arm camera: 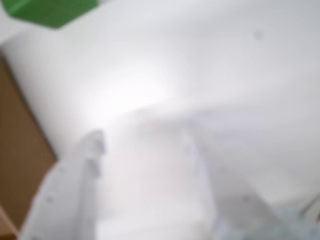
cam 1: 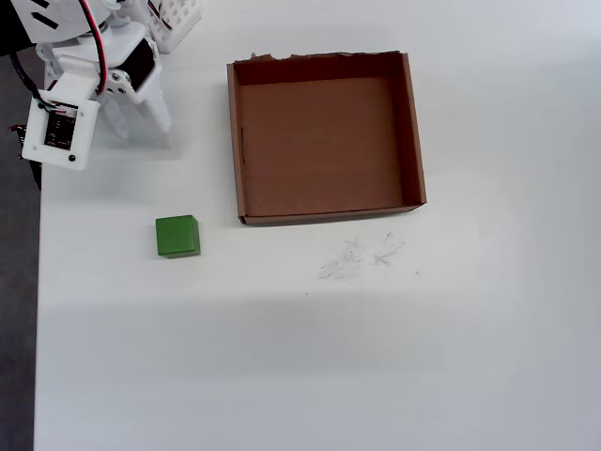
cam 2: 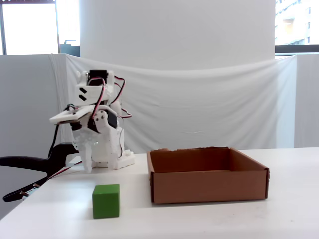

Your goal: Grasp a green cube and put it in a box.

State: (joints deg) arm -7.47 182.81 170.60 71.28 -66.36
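Note:
The green cube sits alone on the white table, left of the box's near-left corner in the overhead view. It also shows in the fixed view and, blurred, at the top left of the wrist view. The box, a shallow brown cardboard tray with a ragged far edge, stands empty in the middle; the fixed view shows its front wall. My gripper hangs point-down at the table's far left corner, well behind the cube. Its white fingers stand apart with nothing between them.
The arm's white perforated base stands at the top edge of the overhead view. The table's left edge runs close to the cube. Faint scratch marks lie in front of the box. A blurred brown area fills the wrist view's left edge.

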